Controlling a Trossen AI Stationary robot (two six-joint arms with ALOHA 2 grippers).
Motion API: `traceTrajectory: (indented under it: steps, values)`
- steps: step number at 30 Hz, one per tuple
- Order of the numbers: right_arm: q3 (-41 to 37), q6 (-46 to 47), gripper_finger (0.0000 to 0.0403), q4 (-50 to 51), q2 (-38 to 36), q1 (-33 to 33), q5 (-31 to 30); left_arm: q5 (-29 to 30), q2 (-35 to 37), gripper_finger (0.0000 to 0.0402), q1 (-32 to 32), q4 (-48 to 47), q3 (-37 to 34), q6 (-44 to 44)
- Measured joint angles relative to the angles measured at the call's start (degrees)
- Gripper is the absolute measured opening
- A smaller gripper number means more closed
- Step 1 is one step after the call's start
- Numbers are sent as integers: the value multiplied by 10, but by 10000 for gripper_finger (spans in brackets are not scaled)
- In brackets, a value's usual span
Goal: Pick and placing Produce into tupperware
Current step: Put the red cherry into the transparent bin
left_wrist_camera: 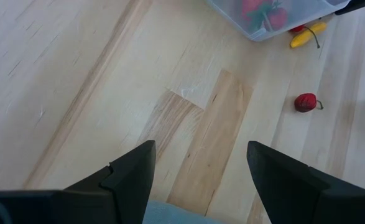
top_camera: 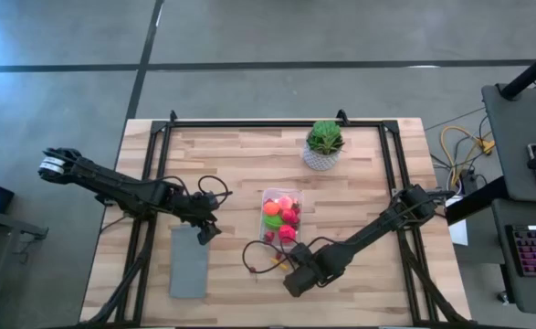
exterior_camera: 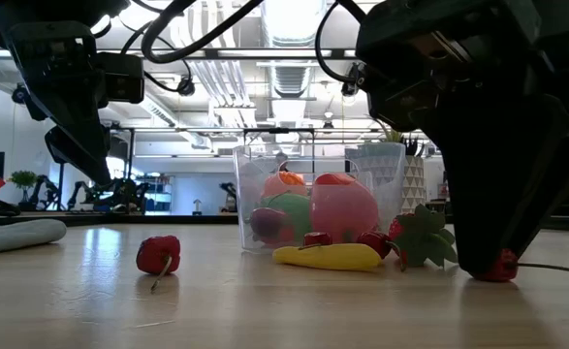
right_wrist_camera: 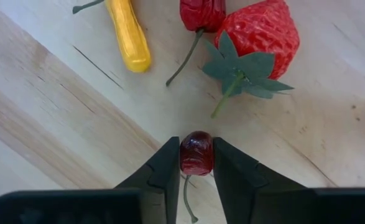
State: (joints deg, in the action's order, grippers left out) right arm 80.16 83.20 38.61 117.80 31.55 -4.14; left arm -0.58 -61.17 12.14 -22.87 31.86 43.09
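Observation:
The clear tupperware (top_camera: 281, 216) stands mid-table on its base, holding red, pink, orange and green produce. Outside it, on the wood, lie a yellow pepper (right_wrist_camera: 129, 34), a strawberry (right_wrist_camera: 260, 34), a red stemmed piece (right_wrist_camera: 201, 11) and, apart from them, a red berry (exterior_camera: 158, 254). My right gripper (right_wrist_camera: 196, 146) stands near the tub's near side, shut on a small dark red cherry (right_wrist_camera: 196, 155). My left gripper (left_wrist_camera: 201, 168) hangs open above the far end of a grey rectangle (top_camera: 187, 263), left of the tub, with nothing between its fingers. My right gripper pinches the cherry's two opposite sides (right_wrist_camera: 188, 155) between its two fingertips. The fingers come from above, pointing steeply down. The cherry's stem (right_wrist_camera: 186, 199) trails back under the gripper. The cherry (exterior_camera: 502, 266) sits at table-top height; I cannot tell whether it is lifted clear.
A green spiky plant in a white pot (top_camera: 324, 146) stands at the far side, behind the tub. A dark frame (top_camera: 277, 123) runs along the table's far edge and sides. Bare wood lies between the grey rectangle and the tub.

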Motion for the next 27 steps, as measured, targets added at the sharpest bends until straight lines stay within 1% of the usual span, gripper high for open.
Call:
traceTrajectory:
  steps: [4, 7, 14, 21, 23, 25, 27]
  values:
    - [3, 7, 83, -2, -1, 0, 0, 0, 0, 239, 0, 0, 0, 0]
    - [21, -7, 78, -7, -4, 1, -9, 0, 0, 239, 0, 0, 0, 0]
    - [70, -39, 73, 18, -47, -2, -88, 3, 0, 239, 0, 0, 0, -3]
    - [78, -39, 74, 114, -122, -23, -159, 14, 0, 239, 0, 0, 0, -3]
    - [78, -45, 75, 136, -134, -41, -163, 18, 0, 239, 0, 2, 0, -3]
    - [78, -63, 75, 136, -137, -66, -163, 26, 0, 239, 0, 2, 0, -4]
    - [77, -91, 76, 125, -136, -93, -140, 29, 0, 239, 0, 3, 0, -4]
